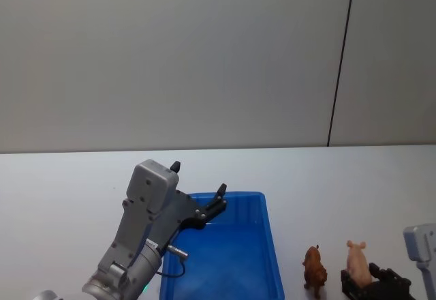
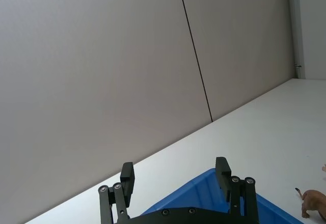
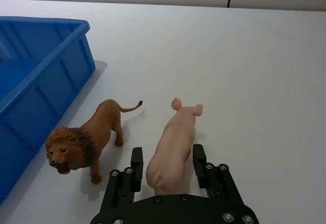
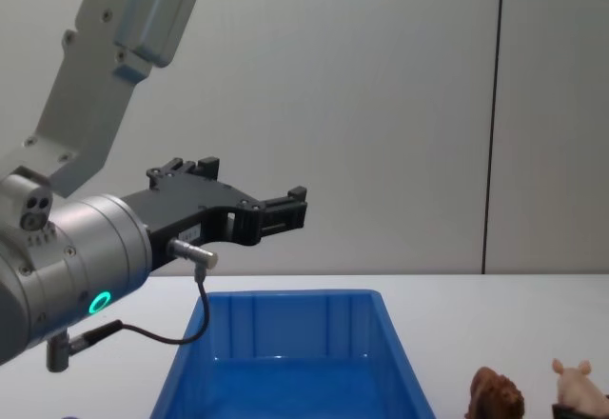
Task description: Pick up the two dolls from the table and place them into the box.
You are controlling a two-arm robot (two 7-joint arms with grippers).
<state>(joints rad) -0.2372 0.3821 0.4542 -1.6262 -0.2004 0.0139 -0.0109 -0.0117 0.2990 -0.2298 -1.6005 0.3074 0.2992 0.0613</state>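
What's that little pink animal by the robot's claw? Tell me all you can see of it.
A small pale pink toy pig, smooth and plastic-looking, with pointed ears. It stands upright on the white table, head turned away from the right gripper, whose open fingers flank its rump; whether they touch it is unclear. A brown lion toy stands beside it, apart, between it and the blue bin.

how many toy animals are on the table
2. The brown lion stands on the table just right of the blue bin. The pink pig stands right of the lion, with the open right hand straddling its rear.
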